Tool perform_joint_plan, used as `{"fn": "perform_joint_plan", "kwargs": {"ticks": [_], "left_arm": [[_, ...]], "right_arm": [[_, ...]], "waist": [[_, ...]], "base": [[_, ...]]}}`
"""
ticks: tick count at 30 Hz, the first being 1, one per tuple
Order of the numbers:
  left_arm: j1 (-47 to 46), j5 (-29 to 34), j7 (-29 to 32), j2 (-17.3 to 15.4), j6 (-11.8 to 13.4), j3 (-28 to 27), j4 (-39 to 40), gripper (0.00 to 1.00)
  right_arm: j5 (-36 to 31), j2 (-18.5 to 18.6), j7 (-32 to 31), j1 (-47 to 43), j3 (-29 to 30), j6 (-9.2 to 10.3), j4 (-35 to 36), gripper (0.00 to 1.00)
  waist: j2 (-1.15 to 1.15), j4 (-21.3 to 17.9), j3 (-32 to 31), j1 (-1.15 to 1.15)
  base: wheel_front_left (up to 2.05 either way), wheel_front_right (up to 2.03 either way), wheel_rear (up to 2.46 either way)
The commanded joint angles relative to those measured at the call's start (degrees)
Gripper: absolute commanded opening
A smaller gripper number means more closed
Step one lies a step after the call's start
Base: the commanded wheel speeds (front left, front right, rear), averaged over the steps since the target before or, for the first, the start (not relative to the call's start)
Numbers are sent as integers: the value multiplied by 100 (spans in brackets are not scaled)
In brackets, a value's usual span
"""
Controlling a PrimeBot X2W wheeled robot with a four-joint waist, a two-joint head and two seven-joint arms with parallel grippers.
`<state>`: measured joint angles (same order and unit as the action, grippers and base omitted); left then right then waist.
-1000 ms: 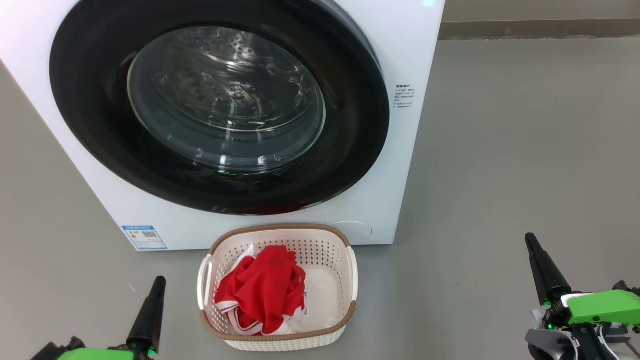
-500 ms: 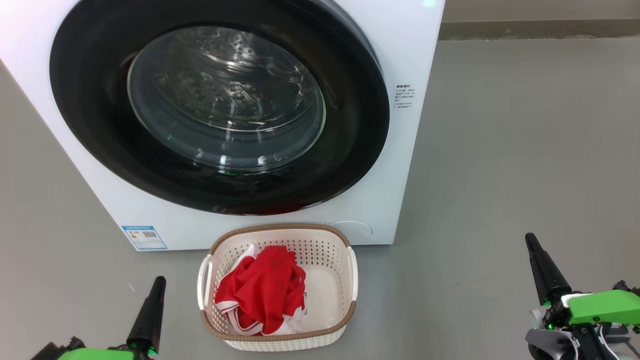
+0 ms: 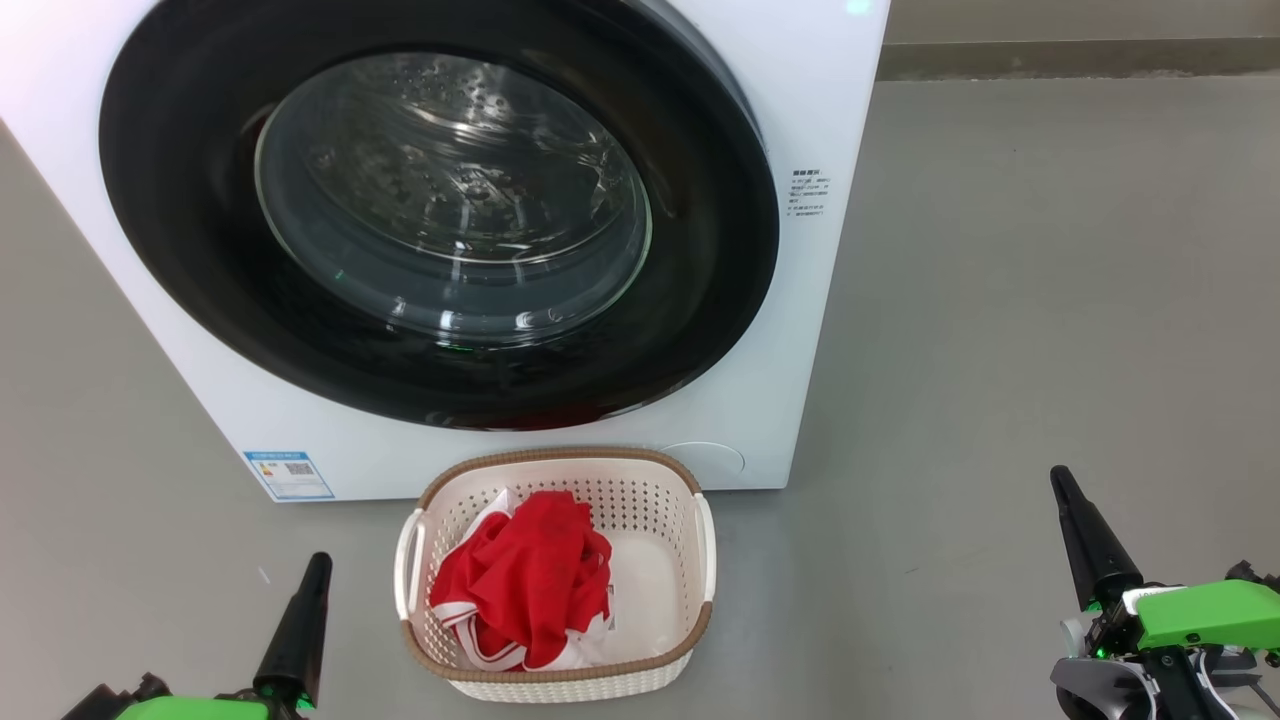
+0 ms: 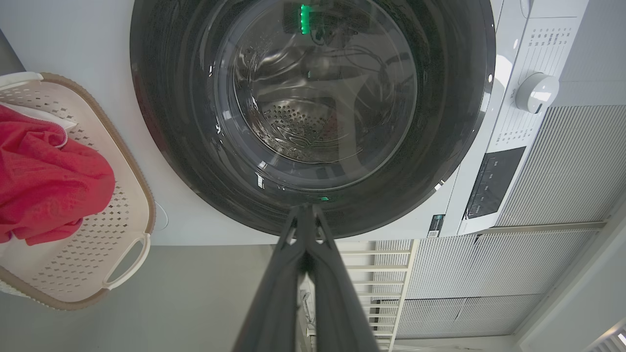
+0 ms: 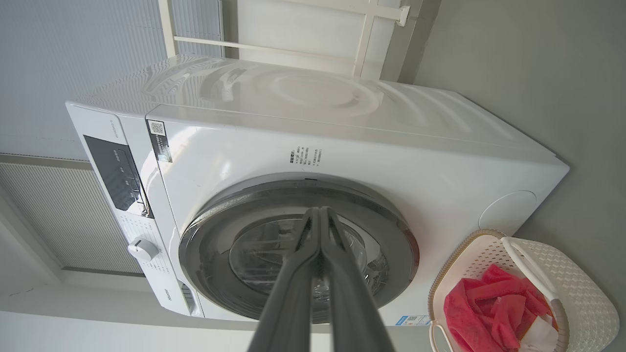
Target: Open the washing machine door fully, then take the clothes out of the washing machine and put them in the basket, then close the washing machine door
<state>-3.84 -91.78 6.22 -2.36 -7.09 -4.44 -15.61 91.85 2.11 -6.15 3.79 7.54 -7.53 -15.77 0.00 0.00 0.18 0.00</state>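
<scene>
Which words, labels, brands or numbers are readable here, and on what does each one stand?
No text is clear enough to quote.
The blue label low on the washing machine: QR code, print too small.
The grey print block beside the washing machine door: too small.
The control panel and dial markings: blurred.
The top sticker: too small.

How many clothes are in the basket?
2. The red cloth lies bunched on the left of the basket; the white cloth lies beside and partly under it, toward the right. More could be hidden underneath.
</scene>
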Motion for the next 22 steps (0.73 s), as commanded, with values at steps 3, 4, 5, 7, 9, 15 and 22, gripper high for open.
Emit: {"fn": "perform_joint_plan", "kwargs": {"ticks": [3,4,5,7,9,15,22], "left_arm": [[-235,-38,28,-52,-40,-210,157,0],[-235,-38,28,-52,-40,-209,157,0],[-235,-38,28,-52,-40,-209,157,0],[-235,-38,28,-52,-40,-209,157,0],[-235,-38,28,-52,-40,-209,157,0],[-235,-38,27,-52,-40,-209,157,0],[-235,-38,27,-52,-40,-209,157,0]], "right_arm": [[29,76,-36,239,-99,4,175,0],[29,76,-36,239,-99,4,175,0],[29,76,-36,239,-99,4,175,0],[29,76,-36,239,-99,4,175,0],[29,76,-36,239,-100,4,175,0],[29,76,-36,239,-100,4,175,0],[30,76,-36,239,-100,4,175,0]], "waist": [[0,0,0,0],[0,0,0,0],[0,0,0,0],[0,0,0,0],[0,0,0,0],[0,0,0,0],[0,0,0,0]], "base": [[0,0,0],[0,0,0],[0,0,0],[0,0,0],[0,0,0],[0,0,0],[0,0,0]]}}
